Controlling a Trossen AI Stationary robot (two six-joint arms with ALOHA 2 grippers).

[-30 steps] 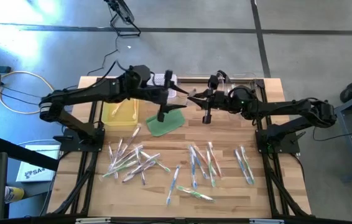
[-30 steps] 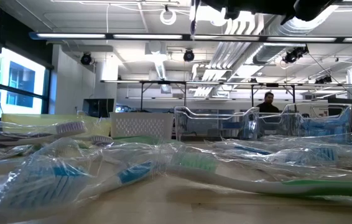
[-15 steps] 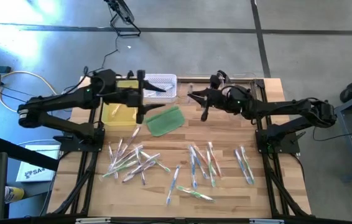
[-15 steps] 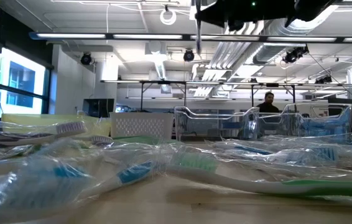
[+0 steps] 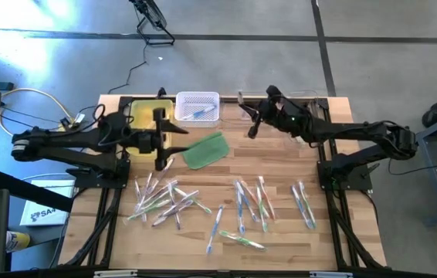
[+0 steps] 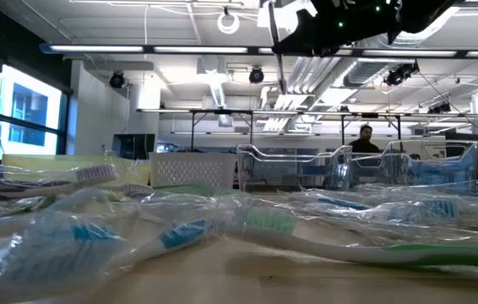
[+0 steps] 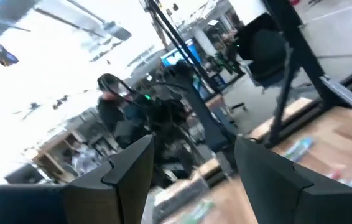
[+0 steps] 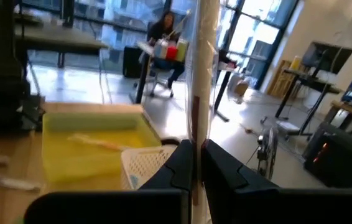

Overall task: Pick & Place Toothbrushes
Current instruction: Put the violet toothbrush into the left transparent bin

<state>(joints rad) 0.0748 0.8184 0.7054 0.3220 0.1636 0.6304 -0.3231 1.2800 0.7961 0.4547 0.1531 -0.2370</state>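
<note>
Above the bench's [image 5: 280,166] far edge, the right tool [image 5: 252,128] is gripping one wrapped toothbrush [image 8: 198,93] upright, while the left tool [image 5: 161,151], fingers apart, is hanging beside the yellow bin [image 5: 143,116] and the other toothbrushes [image 5: 164,199] are lying scattered nearer.

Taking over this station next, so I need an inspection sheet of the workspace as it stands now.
Surface: wooden table, bare between piles.
Job's things: toothbrushes scattered across the near half, many in clear wrappers; one wrapped toothbrush upright in the right gripper.
Clutter: green pad; yellow bin, white basket, clear bin at the far edge.
Grippers: left gripper open, empty, beside the pad; right gripper shut on the wrapped toothbrush.
Cables: cable left of the table.
Surroundings: person seated far behind.
</note>
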